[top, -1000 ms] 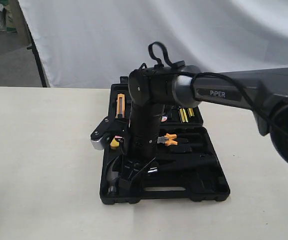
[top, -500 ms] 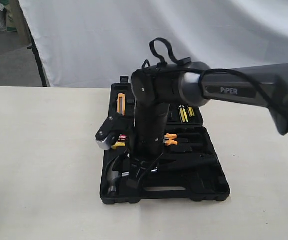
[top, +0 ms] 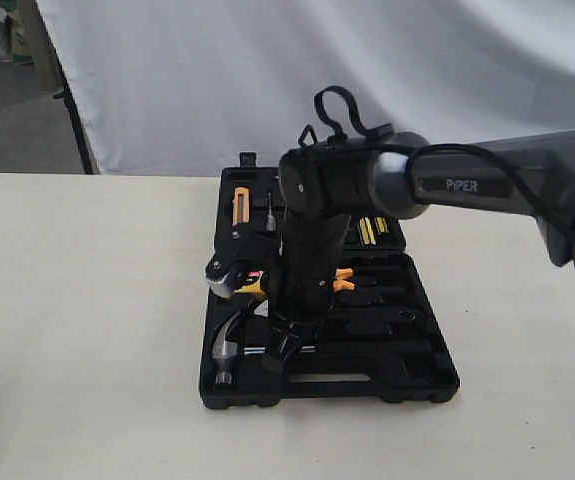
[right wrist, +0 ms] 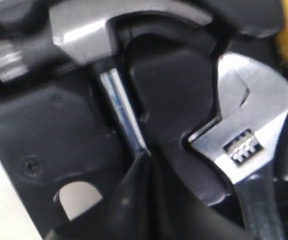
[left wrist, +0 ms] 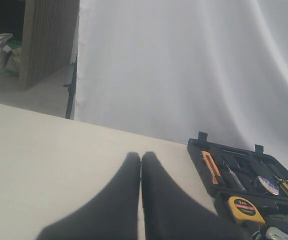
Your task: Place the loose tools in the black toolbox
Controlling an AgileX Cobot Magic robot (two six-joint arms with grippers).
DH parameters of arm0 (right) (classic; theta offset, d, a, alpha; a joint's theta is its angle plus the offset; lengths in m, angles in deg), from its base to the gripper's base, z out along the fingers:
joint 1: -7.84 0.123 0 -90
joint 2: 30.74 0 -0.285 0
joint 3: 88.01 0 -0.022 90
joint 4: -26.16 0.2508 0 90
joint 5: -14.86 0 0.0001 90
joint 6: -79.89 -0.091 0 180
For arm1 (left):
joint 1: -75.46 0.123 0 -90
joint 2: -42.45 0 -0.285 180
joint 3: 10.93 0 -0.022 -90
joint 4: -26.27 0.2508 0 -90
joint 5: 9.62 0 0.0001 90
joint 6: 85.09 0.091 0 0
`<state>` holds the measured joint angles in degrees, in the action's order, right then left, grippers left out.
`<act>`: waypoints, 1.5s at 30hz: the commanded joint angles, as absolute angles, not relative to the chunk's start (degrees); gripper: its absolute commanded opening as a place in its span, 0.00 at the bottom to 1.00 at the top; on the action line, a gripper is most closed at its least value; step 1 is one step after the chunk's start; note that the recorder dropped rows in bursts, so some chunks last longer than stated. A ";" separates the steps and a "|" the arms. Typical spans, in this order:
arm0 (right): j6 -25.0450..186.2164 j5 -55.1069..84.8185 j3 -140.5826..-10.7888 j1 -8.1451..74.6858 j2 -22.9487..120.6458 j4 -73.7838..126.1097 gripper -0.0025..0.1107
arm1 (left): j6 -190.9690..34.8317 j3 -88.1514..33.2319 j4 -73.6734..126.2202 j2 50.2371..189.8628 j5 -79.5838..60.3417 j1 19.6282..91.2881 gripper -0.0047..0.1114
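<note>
The black toolbox (top: 407, 372) lies open on the table. The claw hammer (top: 225, 348) rests in its recess in the near half, steel head (right wrist: 83, 30) to the left. Beside it in the right wrist view, the silver adjustable wrench (right wrist: 244, 130) sits in its own recess. My right gripper (top: 279, 358) points down over the hammer's neck, fingers shut together, tips (right wrist: 146, 155) at the steel shaft. My left gripper (left wrist: 141, 156) is shut and empty above bare table, left of the toolbox (left wrist: 199, 150). A round thing with a pale label (left wrist: 268, 185), possibly the tape roll, lies in the far half.
A yellow tape measure (top: 254, 287) sits at the toolbox's left edge, and it shows in the left wrist view (left wrist: 245, 209). Orange-handled pliers (top: 343, 280) and an orange utility knife (top: 240, 205) lie in their recesses. A white curtain hangs behind the table.
My right arm has shifted right, so more of the hammer head shows. The hammer stays in its recess.
</note>
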<state>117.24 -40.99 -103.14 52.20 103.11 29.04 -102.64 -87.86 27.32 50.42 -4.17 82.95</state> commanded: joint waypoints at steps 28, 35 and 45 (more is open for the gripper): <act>101.45 -5.50 -82.95 48.64 80.80 19.33 0.02 | -102.91 -87.71 27.58 50.24 -4.59 84.40 0.05; 95.02 34.46 -62.11 38.92 73.42 20.04 0.02 | -102.91 -87.71 27.58 50.24 -4.59 84.40 0.05; 86.13 31.79 -56.64 36.84 56.05 24.59 0.02 | -102.91 -87.71 27.58 50.24 -4.59 84.40 0.05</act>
